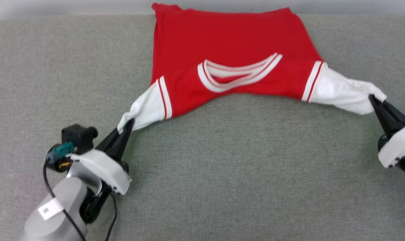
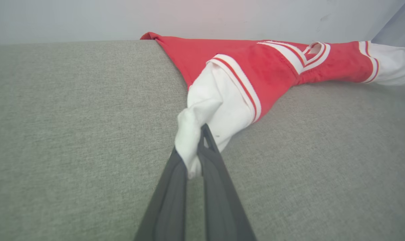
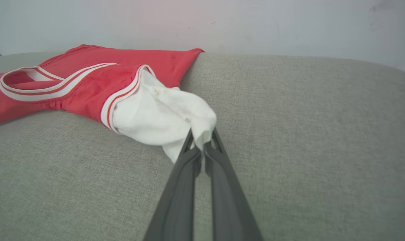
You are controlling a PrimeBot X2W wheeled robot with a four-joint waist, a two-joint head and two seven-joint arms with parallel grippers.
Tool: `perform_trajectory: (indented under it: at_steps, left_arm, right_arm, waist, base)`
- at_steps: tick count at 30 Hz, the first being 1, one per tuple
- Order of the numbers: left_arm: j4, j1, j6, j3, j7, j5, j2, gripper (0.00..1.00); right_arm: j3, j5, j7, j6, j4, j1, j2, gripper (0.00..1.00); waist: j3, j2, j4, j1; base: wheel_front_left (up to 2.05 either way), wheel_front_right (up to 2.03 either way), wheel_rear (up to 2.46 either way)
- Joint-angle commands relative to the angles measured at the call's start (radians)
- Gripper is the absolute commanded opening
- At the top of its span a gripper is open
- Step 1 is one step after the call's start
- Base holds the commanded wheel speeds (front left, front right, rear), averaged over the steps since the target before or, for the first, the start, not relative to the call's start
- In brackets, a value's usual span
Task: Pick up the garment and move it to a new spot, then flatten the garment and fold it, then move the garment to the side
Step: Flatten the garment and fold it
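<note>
With each white sleeve tip of the garment (image 1: 232, 43) pinched in the closed left gripper (image 1: 128, 125) and right gripper (image 1: 374, 100), body lying on the grey cushion (image 1: 222, 167), tension should be applied evenly outward so the bunched collar gets flattened.

The left hand (image 2: 193, 147) pinches the garment (image 2: 272, 63) by its bunched white sleeve, the red body lying stretched across the grey fabric bench (image 2: 71, 117).
</note>
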Motion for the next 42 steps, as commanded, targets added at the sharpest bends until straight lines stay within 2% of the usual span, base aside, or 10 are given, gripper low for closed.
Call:
perform_trajectory:
  at_steps: [1,10,23,31,42]
  left_arm:
    - [-0.027,0.047,0.001,0.012,-0.002,-0.007,0.016,0.00]
    - [-0.126,0.187,0.001,0.052,-0.002,-0.011,0.052,0.00]
    - [-0.251,0.394,0.000,0.038,-0.002,-0.029,0.126,0.00]
    - [-0.320,0.537,0.000,0.116,-0.002,0.021,0.129,0.00]
    - [-0.368,0.675,0.000,0.155,-0.002,0.043,0.133,0.00]
  right_arm:
    - [0.009,0.017,-0.013,-0.002,-0.010,0.032,-0.018,0.00]
    - [0.041,0.057,-0.056,-0.002,-0.052,0.132,-0.066,0.00]
    - [0.049,0.110,-0.084,-0.002,-0.140,0.299,-0.124,0.00]
    - [0.027,0.134,-0.088,-0.002,-0.227,0.415,-0.151,0.00]
    - [-0.012,0.182,-0.084,-0.002,-0.340,0.570,-0.197,0.00]
  waist:
    - [-0.021,0.0000,-0.009,0.0003]
    - [-0.076,0.0000,-0.016,0.0003]
    - [-0.145,0.0000,-0.032,0.0003]
    - [-0.178,0.0000,-0.039,0.0003]
    - [-0.204,0.0000,-0.030,0.0003]
  base:
    - [0.00,0.00,0.00]
    - [0.00,0.00,0.00]
    - [0.00,0.00,0.00]
    - [0.00,0.00,0.00]
    - [0.00,0.00,0.00]
